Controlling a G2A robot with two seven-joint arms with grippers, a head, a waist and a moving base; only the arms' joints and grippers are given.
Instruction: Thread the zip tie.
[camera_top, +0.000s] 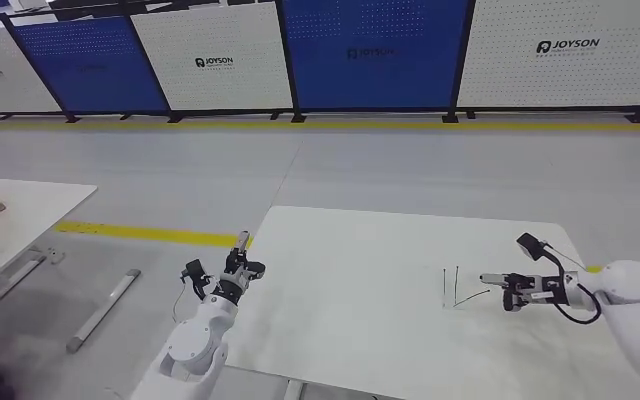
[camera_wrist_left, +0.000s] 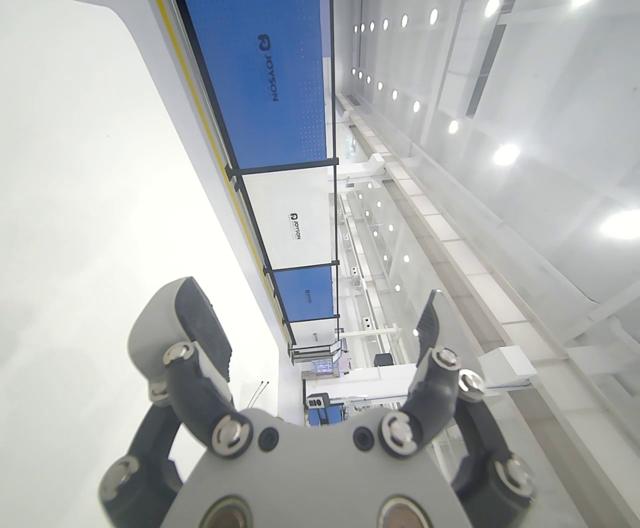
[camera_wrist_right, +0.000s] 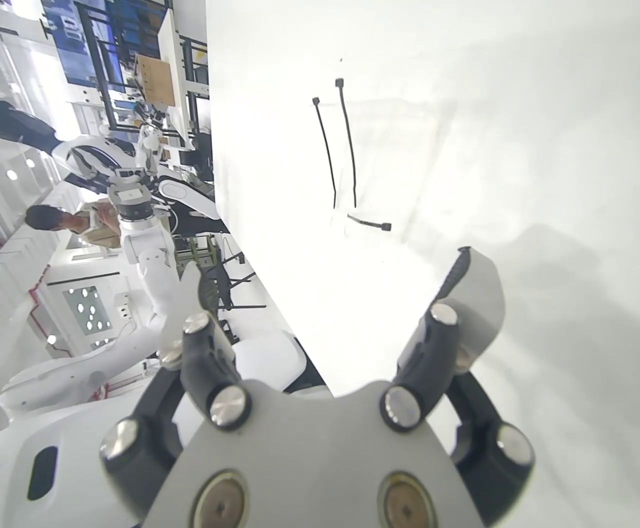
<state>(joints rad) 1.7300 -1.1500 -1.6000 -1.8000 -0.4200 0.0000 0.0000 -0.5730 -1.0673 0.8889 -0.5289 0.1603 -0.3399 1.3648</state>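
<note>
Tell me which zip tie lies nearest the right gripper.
The slanted tie, lying crosswise by the tail ends of the two parallel ties, which run side by side farther from the right gripper.

You look across a grey floor (camera_top: 400, 165) with a yellow line (camera_top: 150, 234) to blue and white partition panels (camera_top: 375, 85), under round ceiling lights (camera_wrist_left: 505, 154).

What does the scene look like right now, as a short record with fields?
Table: white, holds the ties
Zip ties: three, black, lying straight, none threaded
Right gripper: open, empty, close to the ties
Left gripper: open, empty, at the table's edge, far from the ties
Progress: no tie gripped yet
</note>
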